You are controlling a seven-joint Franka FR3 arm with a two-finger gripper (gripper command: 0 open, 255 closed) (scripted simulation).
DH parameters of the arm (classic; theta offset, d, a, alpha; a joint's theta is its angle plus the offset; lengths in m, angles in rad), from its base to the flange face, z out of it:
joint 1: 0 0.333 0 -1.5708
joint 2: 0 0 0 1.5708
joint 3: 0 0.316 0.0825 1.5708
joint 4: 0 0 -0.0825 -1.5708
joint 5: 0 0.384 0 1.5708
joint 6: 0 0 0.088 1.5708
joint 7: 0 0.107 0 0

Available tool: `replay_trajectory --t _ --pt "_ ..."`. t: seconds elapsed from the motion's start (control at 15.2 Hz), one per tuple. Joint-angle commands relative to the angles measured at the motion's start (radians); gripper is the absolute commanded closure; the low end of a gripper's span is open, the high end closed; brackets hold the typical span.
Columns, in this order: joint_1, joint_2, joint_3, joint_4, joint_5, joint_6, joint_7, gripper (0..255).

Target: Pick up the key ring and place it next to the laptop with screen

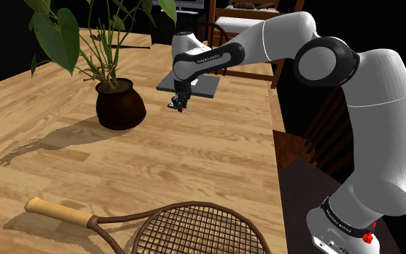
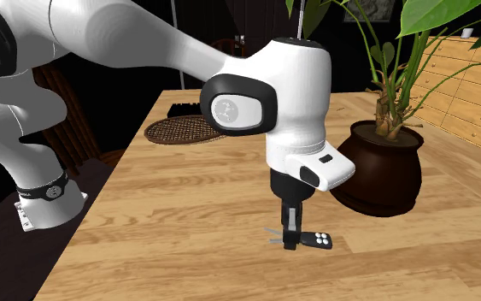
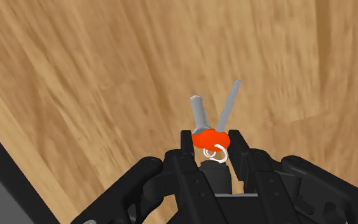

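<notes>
Pincer (image 3: 211, 142) around one key ring (image 3: 210, 137)

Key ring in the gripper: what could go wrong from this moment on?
1. The gripper clasps the key ring only at its small red part; the keys stick out, so it may swivel or slip.
2. The laptop lies close beside the gripper; the protruding keys or black fob might strike its edge.

Opposing exterior views across one table (image 1: 194, 151)
</notes>
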Motion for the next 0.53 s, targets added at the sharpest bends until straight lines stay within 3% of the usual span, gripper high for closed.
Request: replay_trajectory --t 0.0,0.07,0.13,0.46 --pt "0.0 0.0 0.0 0.0 0.0 0.0 0.0 255" --pt "0.0 0.0 0.0 0.0 0.0 0.0 0.0 255" --pt "0.0 0.0 0.0 0.0 0.0 0.0 0.0 0" --pt "0.0 0.0 0.0 0.0 0.0 0.0 0.0 0"
